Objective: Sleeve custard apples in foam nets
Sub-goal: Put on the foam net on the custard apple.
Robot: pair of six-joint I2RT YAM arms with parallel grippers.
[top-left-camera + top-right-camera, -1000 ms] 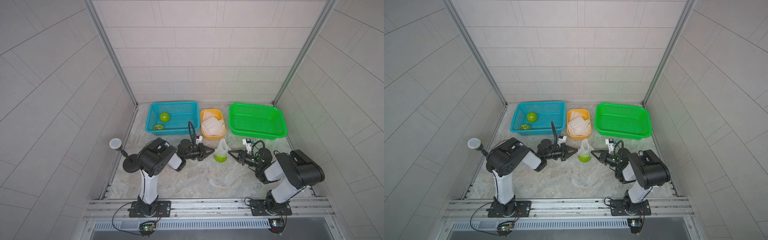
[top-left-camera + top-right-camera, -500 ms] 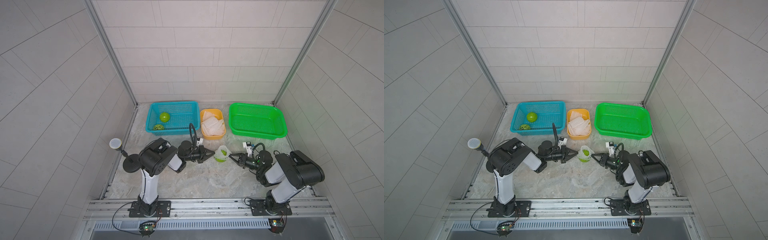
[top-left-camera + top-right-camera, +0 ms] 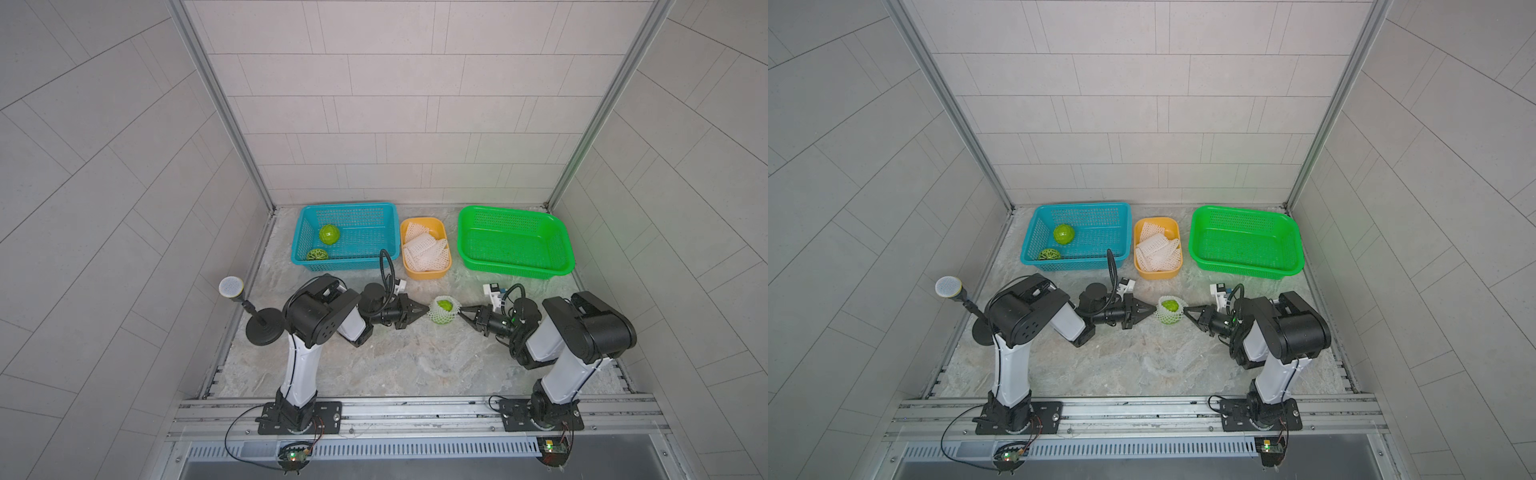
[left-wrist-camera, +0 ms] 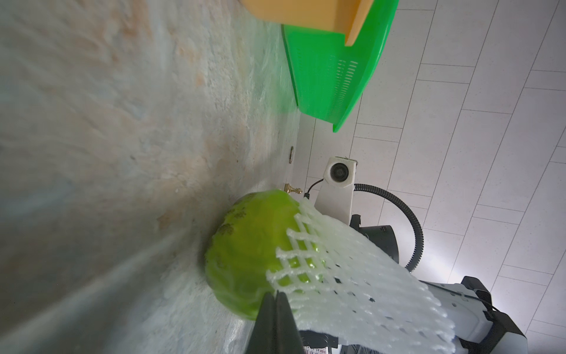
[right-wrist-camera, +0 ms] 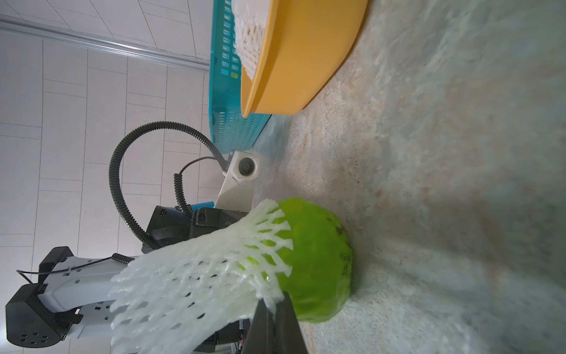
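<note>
We see apple [image 3: 445, 305], half in net [image 3: 437, 318], btwn tips of L gripper [image 3: 427, 308] & R gripper [image 3: 459, 310]; both pinched shut on net rim.

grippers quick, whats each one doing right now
Left gripper: shut, jaws pinching the foam net at its edge.
Right gripper: shut, pinching the same foam net's other side.

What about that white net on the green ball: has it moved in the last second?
Yes. The foam net has come down over the custard apple; its top, earlier reaching toward the yellow tub, now sits lower, farther from it.
</note>
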